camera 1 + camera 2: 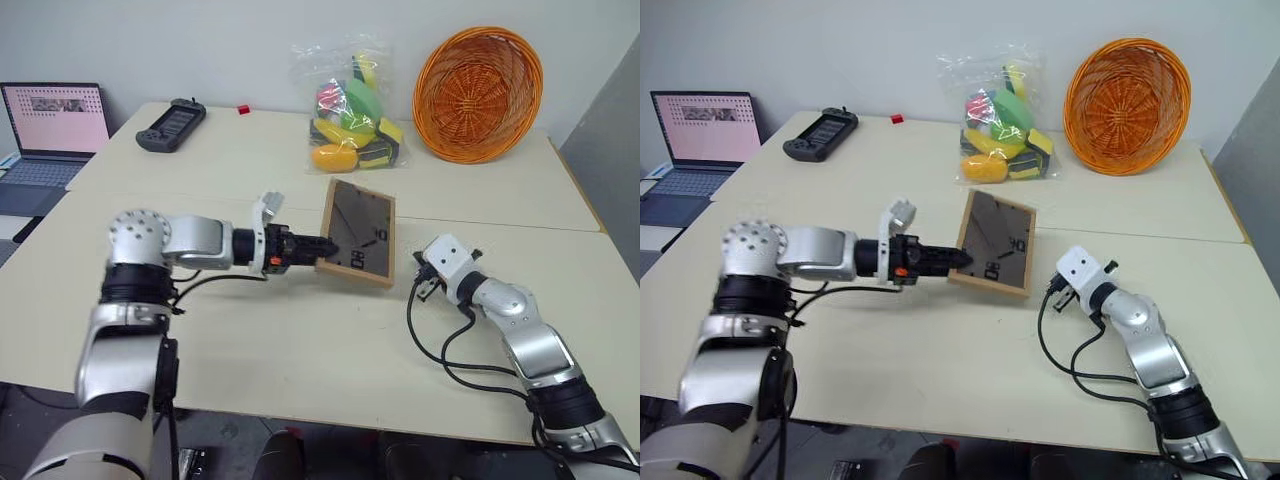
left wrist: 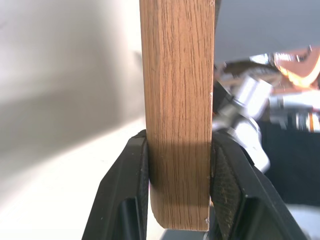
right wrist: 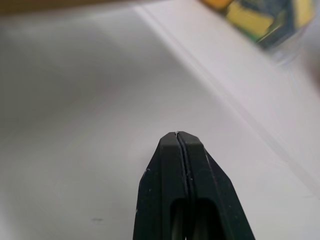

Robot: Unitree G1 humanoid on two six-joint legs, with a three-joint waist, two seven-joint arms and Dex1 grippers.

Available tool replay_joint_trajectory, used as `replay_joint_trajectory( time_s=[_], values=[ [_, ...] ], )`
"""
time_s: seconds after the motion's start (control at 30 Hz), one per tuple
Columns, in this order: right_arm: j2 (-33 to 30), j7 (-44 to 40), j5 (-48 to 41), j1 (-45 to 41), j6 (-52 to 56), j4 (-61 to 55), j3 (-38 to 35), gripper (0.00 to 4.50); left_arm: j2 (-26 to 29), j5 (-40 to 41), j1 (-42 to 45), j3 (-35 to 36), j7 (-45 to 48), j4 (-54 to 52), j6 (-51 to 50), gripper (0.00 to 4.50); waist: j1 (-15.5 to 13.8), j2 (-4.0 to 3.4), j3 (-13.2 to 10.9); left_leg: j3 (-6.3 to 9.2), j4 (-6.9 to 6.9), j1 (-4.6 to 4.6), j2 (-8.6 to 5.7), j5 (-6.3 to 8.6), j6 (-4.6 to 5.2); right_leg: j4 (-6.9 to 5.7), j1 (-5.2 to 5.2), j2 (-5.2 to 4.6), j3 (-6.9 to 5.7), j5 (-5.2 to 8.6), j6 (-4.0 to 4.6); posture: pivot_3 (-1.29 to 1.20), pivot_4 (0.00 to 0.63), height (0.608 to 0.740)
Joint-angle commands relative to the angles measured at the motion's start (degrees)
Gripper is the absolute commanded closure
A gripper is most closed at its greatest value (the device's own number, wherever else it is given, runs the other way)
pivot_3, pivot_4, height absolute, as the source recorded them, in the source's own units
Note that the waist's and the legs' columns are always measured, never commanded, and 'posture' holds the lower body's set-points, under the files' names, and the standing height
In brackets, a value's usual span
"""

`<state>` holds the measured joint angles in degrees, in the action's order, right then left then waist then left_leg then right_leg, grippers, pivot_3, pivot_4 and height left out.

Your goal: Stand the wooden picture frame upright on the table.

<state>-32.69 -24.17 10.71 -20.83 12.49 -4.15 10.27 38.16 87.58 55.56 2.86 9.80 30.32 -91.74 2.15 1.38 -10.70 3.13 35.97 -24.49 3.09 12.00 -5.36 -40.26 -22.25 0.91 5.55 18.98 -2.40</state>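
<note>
**Frame gripped at one edge, tilted over the table seam**

Head views: the left gripper (image 1: 322,246) clamped the left edge of the picture frame (image 1: 358,232), its dark back toward the camera. The frame leaned around the middle of the table, by the seam; contact underneath could not be judged. The right gripper (image 1: 1060,293) sat just beside the frame, apart from it.

Left wrist view: both fingers (image 2: 125,190) pinched the wood rail near its corner.

Right wrist view: fingers pressed together, holding nothing.

Risk: a one-edge pinch could let the frame pivot or topple on release if the stand stays folded.
</note>
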Motion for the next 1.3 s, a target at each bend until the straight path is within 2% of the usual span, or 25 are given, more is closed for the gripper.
replay_joint_trajectory(
  time_s=[0.03, 0.13, 0.3, 0.43, 0.5, 0.6, 0.77, 0.87, 0.93, 1.07, 1.13, 1.3],
  values=[
    [-4.3, 5.3, 6.7, 0.2, -12.9, 2.1, -1.1, 4.5, 4.5, -8.3, 1.9, -3.3, 12.7, -2.1, -0.8, 3.2, 0.1, 0.0, 0.0, 0.01, -0.01, 0.0, 0.0, 0.0, 0.0, 0.01, 0.0, 0.0, 0.0, 0.0, 0.0, 0.0, 0.15, 0.74],
    [-5.3, 5.3, 6.1, -1.0, -14.5, 4.5, -2.9, 4.5, 6.1, -15.0, 2.1, -6.1, 19.6, -3.5, 1.5, 3.2, 0.2, 0.0, 0.0, 0.02, -0.03, -0.01, 0.0, 0.0, 0.01, 0.05, 0.0, 0.0, -0.01, 0.0, 0.0, 0.0, 0.15, 0.74],
    [-4.5, -1.6, -1.3, -5.3, -13.2, 4.1, -5.2, 4.5, 5.7, -20.9, 1.4, -8.7, 27.8, -7.0, 2.8, 3.2, 0.2, 0.0, 0.0, 0.02, 0.03, -0.05, 0.0, 0.0, 0.02, 0.04, 0.02, -0.01, -0.01, -0.01, 0.01, 0.0, 0.15, 0.74],
    [-9.2, -1.7, 8.6, -11.0, -27.8, 5.0, 0.4, 4.5, 5.2, -25.0, 1.3, -10.2, 32.7, -8.2, 3.4, 3.2, 0.3, -0.08, -0.1, 0.02, 0.04, -0.06, 0.01, 0.0, 0.02, 0.01, 0.0, -0.01, -0.01, -0.01, 0.01, 0.0, 0.15, 0.74],
    [-9.3, -1.5, 10.2, -12.6, -30.5, 6.3, 1.5, 4.5, 5.0, -26.9, 1.6, -10.6, 34.7, -8.3, 3.7, 3.2, 0.4, -0.09, -0.1, 0.0, 0.04, -0.06, 0.01, 0.02, 0.05, 0.02, -0.01, -0.01, -0.01, -0.01, 0.01, 0.0, 0.15, 0.74],
    [-6.2, -4.2, 4.7, -15.2, -29.0, 7.9, 0.6, 4.04, 4.4, -29.3, 2.4, -10.6, 36.9, -7.7, 3.8, 3.2, 0.5, -0.08, -0.1, 0.06, 0.02, -0.06, 0.01, 0.02, 0.05, 0.03, 0.0, 0.0, -0.04, -0.01, 0.01, 0.0, 0.15, 0.74],
    [-4.5, -4.0, 6.9, -17.2, -30.0, 9.7, 1.3, 2.91, 4.0, -31.9, 2.4, -10.1, 39.5, -8.2, 3.4, 3.2, 0.6, -0.08, -0.1, 0.04, 0.11, -0.16, 0.01, -0.01, 0.01, 0.02, 0.0, -0.06, -0.04, -0.01, 0.02, 0.0, 0.15, 0.74],
    [-3.3, -4.2, 6.5, -18.2, -30.4, 11.8, 1.6, 2.83, 3.8, -33.1, 2.1, -9.6, 40.5, -8.7, 3.0, 3.2, 0.6, -0.08, -0.1, 0.06, 0.12, -0.15, 0.02, -0.01, 0.02, -0.01, 0.0, -0.06, -0.07, -0.01, 0.02, 0.0, 0.15, 0.74],
    [-3.8, 0.0, 11.2, -19.6, -35.8, 14.5, 2.5, 2.83, 3.7, -33.4, 2.2, -9.3, 41.3, -8.8, 2.4, 3.2, 0.7, -0.08, -0.1, 0.08, 0.13, -0.15, 0.01, -0.02, 0.02, -0.08, 0.0, -0.06, -0.09, -0.01, 0.02, 0.0, 0.15, 0.74],
    [-6.9, 16.9, 28.7, -23.5, -48.2, 19.8, 6.3, 2.83, 3.3, -33.9, 2.6, -8.7, 42.4, -9.1, 1.3, 3.2, 0.8, -0.08, -0.1, 0.04, 0.18, -0.15, 0.0, -0.01, 0.04, -0.16, -0.07, -0.06, -0.04, -0.01, 0.02, 0.0, 0.15, 0.74],
    [-7.3, 23.0, 33.8, -24.8, -50.8, 22.4, 7.9, 2.83, 3.1, -34.0, 2.8, -8.4, 42.7, -9.6, 0.8, 3.2, 0.9, -0.08, -0.1, 0.04, 0.18, -0.15, 0.0, -0.02, 0.04, -0.23, -0.1, -0.06, -0.04, -0.01, 0.02, 0.0, 0.15, 0.74],
    [-5.0, 25.1, 32.6, -26.0, -53.3, 29.2, 8.7, 2.83, 3.2, -33.6, 3.1, -7.8, 43.7, -11.1, -0.4, 3.2, 1.1, -0.08, -0.1, 0.06, 0.21, -0.13, 0.0, -0.03, 0.03, -0.35, -0.1, -0.05, -0.03, -0.01, 0.03, 0.0, 0.15, 0.74]
  ],
)
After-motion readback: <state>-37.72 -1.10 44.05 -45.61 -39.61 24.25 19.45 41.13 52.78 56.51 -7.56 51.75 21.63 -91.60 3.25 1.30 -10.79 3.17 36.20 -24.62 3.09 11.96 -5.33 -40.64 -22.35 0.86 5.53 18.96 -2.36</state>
